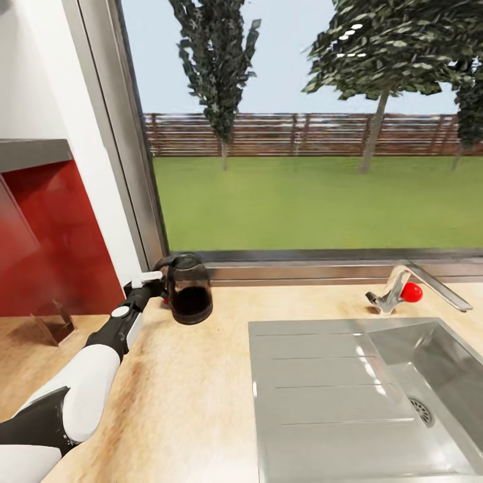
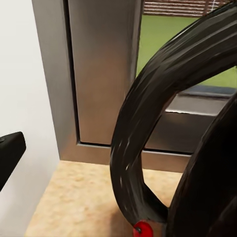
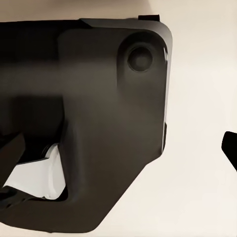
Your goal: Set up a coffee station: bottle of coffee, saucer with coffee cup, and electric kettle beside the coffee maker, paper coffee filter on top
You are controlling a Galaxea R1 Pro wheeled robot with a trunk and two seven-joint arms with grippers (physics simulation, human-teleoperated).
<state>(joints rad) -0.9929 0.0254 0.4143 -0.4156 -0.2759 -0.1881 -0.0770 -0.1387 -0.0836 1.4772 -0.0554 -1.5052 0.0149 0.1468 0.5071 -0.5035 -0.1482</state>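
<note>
Fingers (image 1: 155,285) at electric kettle (image 1: 189,288) handle, beside window frame (image 1: 137,201), sink (image 1: 362,396) rightward

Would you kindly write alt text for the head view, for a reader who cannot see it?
The robot's left gripper reaches the loop handle of the electric kettle, which stands on the kitchen countertop by a large window. To the right lie a steel sink and a tap with a red knob.
</note>
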